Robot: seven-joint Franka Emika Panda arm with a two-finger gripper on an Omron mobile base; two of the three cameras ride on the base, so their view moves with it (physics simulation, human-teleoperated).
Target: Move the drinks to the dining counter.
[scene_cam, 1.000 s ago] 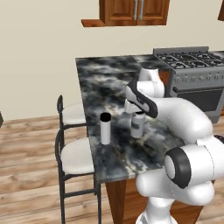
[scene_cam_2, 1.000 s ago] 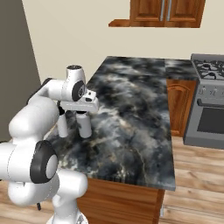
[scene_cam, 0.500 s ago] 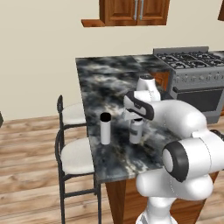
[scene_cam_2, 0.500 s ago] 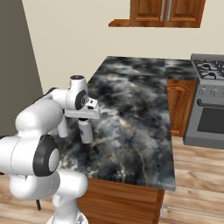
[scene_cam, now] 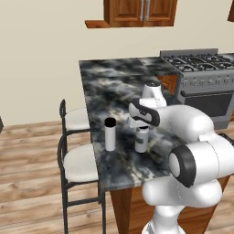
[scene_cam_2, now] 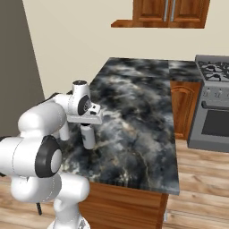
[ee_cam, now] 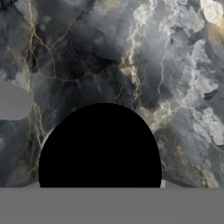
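The dining counter (scene_cam: 109,87), a black-and-grey marbled island, runs away from me. A slim white bottle with a black cap (scene_cam: 110,134) stands upright near its left edge. About a hand's width to its right is the wider white drink (scene_cam: 141,140), upright, its base at or just above the stone. My gripper (scene_cam: 142,126) comes down from above and is shut on that bottle's top. From the other side I see the same bottle (scene_cam_2: 88,137) hanging under the gripper (scene_cam_2: 87,126). In the hand view its black cap (ee_cam: 100,148) covers the fingertips.
Two black-framed stools with white cushions (scene_cam: 80,162) stand along the counter's left side. A steel stove (scene_cam: 201,73) sits at the far right, with wooden cabinets (scene_cam: 139,11) on the wall behind. The counter's front edge (scene_cam: 132,180) is close to the bottles.
The gripper has come down with the wider bottle, from above the counter to the stone surface beside the slim bottle. The slim bottle has stayed put.
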